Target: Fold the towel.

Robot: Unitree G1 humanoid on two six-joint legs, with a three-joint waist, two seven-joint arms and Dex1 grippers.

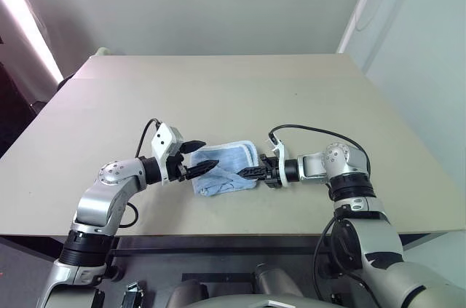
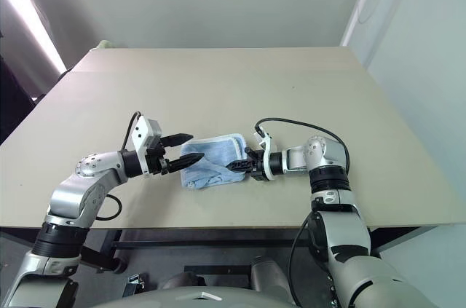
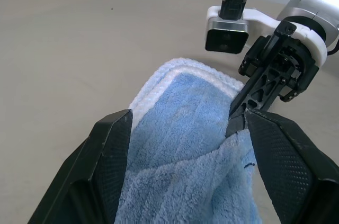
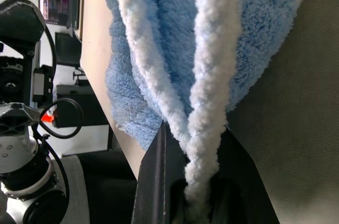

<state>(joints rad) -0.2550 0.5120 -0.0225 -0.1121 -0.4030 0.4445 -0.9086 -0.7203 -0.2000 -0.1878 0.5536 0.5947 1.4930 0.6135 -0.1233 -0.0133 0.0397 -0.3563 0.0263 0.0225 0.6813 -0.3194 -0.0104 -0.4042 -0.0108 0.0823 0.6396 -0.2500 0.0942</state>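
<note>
Towel (image 1: 226, 166) lies bunched and partly folded near the front edge of the table (image 1: 240, 89), about midway across, between the two grippers. Light blue terry, white edging showing along its far and right sides.

Left of it: left gripper (image 1: 196, 157), reaching in from the left, aimed right and slightly down. Its two black fingers (image 3: 106, 171) stand wide apart, one on either side of the towel's left end. In the left wrist view the cloth runs up between them; a white-edged corner lies flat on the table beyond. The fingers look close to the cloth, but whether they touch it cannot be told. They are not clamped on it.

Centre: the towel's near part is rumpled into overlapping layers. A small dark mark (image 3: 247, 165) shows on the upper layer, next to the left gripper's right-hand finger.

Right of it: right gripper (image 1: 246, 172), reaching in from the right, pointing left and tilted down. Its fingers are closed tight on the towel's right edge. In the right wrist view two white hems (image 4: 212, 91) run together down into the pinch, the blue cloth fanning out beyond. A black cable (image 1: 313, 130) loops above the right wrist.
</note>
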